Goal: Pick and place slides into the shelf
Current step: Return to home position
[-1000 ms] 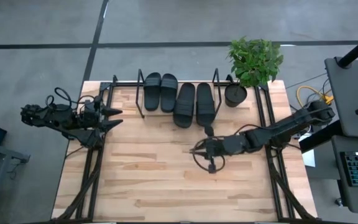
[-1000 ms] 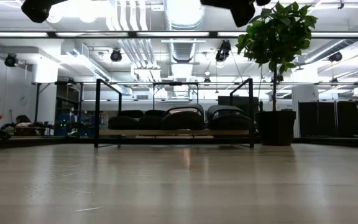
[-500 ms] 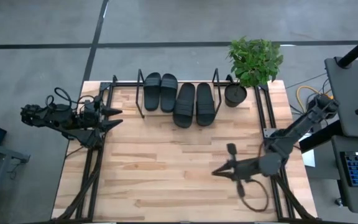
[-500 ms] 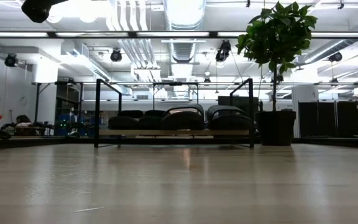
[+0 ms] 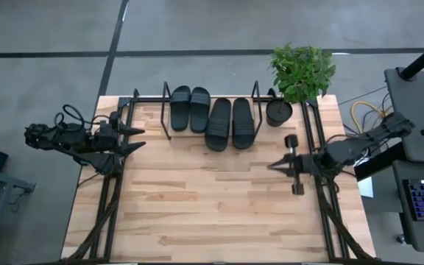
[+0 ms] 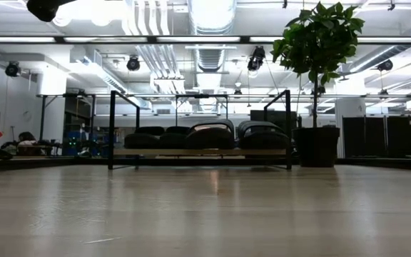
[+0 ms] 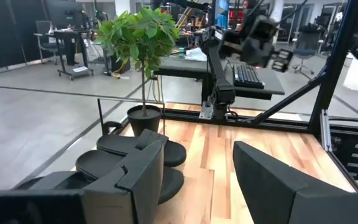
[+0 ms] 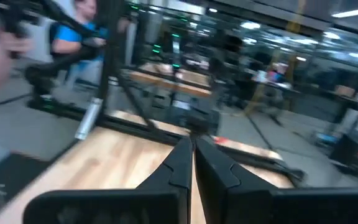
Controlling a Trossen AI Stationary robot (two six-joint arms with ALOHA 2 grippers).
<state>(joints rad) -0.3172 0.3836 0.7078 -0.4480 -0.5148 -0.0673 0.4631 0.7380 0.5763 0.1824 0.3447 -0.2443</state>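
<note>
Fingers (image 8: 180, 163) of the right gripper (image 5: 273, 166) are pressed together, holding nothing, above the right edge of the table (image 5: 197, 206). At the left edge hangs the left gripper (image 5: 142, 140), its fingers spread and empty. All four slides (image 5: 212, 119) lie side by side on the shelf (image 6: 198, 152) at the far edge, beside a potted plant (image 5: 300, 70).
</note>
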